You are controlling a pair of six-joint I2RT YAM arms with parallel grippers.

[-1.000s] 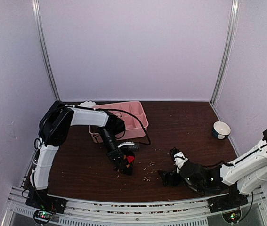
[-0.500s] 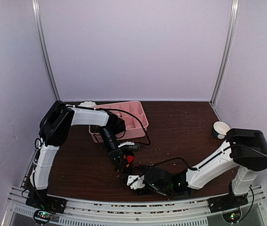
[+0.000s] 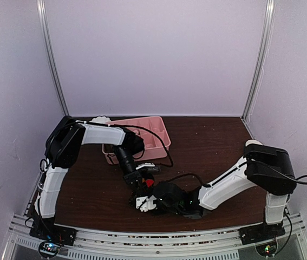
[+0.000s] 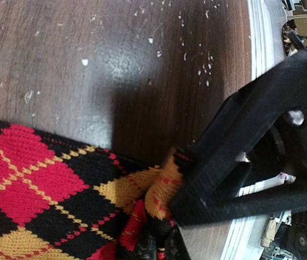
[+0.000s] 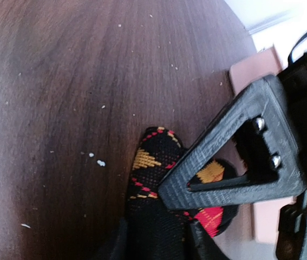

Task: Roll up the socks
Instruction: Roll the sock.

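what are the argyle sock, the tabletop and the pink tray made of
Argyle sock: knitted fabric, matte; the stitch rows show and it bunches softly.
Tabletop: dark wood or wood-look laminate, slightly glossy; grain streaks with a sheen, which one is unclear.
Pink tray: probably moulded plastic; even colour and smooth thin walls, though small in view.

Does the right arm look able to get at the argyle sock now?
Likely yes: the right gripper sits at the sock, straddling it; the left gripper pinches it farther on, not blocking.
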